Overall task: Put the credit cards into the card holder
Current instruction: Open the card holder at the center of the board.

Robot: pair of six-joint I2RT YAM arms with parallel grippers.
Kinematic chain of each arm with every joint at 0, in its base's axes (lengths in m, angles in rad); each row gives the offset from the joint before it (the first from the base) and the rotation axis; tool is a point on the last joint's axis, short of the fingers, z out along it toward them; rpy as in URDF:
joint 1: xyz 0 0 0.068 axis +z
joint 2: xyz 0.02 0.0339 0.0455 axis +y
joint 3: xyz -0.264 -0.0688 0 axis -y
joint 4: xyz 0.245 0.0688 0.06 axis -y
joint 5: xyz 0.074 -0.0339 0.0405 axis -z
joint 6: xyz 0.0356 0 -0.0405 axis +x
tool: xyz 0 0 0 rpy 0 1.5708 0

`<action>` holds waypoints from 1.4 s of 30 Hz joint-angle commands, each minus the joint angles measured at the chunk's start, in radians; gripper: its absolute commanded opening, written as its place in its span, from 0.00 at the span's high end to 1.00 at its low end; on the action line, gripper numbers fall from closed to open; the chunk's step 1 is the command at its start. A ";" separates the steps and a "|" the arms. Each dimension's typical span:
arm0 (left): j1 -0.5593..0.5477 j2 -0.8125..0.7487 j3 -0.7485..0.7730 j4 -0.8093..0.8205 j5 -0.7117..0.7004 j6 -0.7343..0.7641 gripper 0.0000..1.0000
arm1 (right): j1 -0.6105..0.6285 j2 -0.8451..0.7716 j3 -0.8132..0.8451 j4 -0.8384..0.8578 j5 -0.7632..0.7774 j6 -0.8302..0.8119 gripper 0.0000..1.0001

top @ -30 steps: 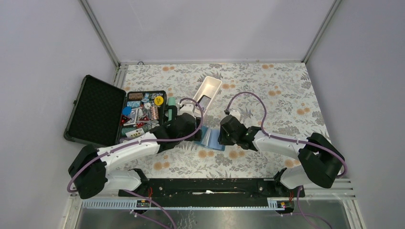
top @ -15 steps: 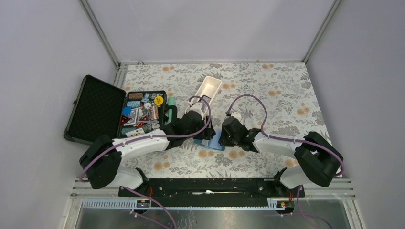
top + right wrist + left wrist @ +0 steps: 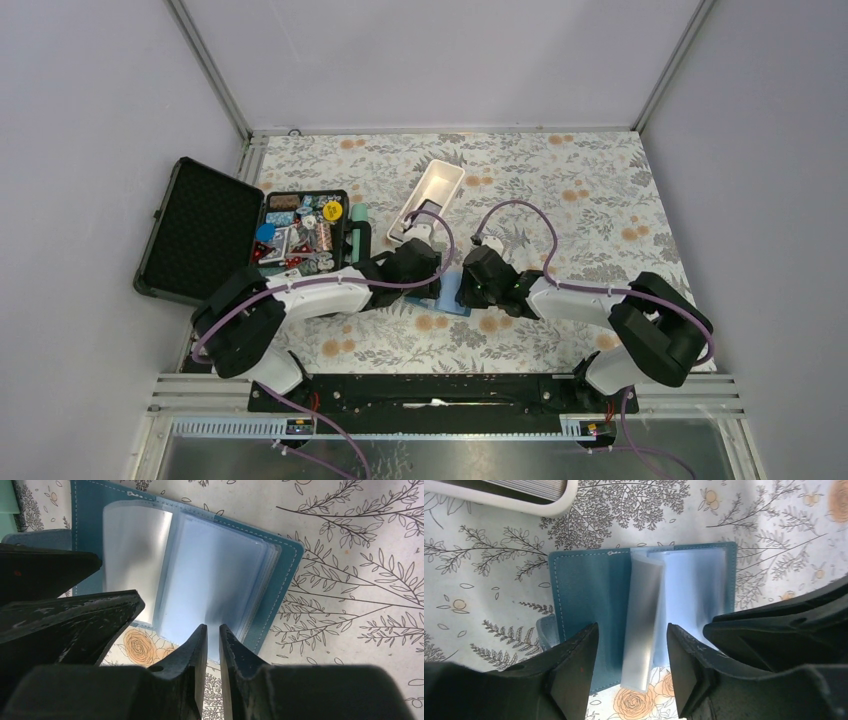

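The card holder (image 3: pixel 449 295) lies open on the flowered table, teal cover down (image 3: pixel 584 595), with its light blue pages up (image 3: pixel 215 570). My left gripper (image 3: pixel 432 279) hangs over its near edge. It is open (image 3: pixel 631 630), one finger on each side of a clear page (image 3: pixel 644 610) that stands up from the spine, touching neither. My right gripper (image 3: pixel 468 285) is at the near edge of the right-hand pages. Its jaws (image 3: pixel 212 628) are open by only a slim gap, with nothing between them. No credit cards can be made out for certain.
A long white tray (image 3: pixel 447 172) stands just behind the holder, with something dark and flat in its near end (image 3: pixel 412 217). An open black foam-lined case (image 3: pixel 200 230) with several colourful trinkets (image 3: pixel 300 235) is at the left. A mint-green object (image 3: pixel 357 225) lies beside it.
My left arm has swung right and come down over the holder, its jaws narrowing a little. My right gripper has edged left and its jaws have drawn nearly together.
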 commanded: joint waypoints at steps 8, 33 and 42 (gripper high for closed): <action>-0.028 0.031 0.057 -0.099 -0.164 0.029 0.64 | -0.007 -0.009 0.035 -0.026 0.008 -0.019 0.79; -0.028 -0.078 0.022 -0.191 -0.235 0.025 0.66 | -0.007 0.055 0.033 -0.016 -0.070 -0.035 0.81; -0.028 -0.211 0.100 -0.164 -0.148 0.043 0.61 | -0.007 0.053 0.022 -0.016 -0.064 -0.032 0.81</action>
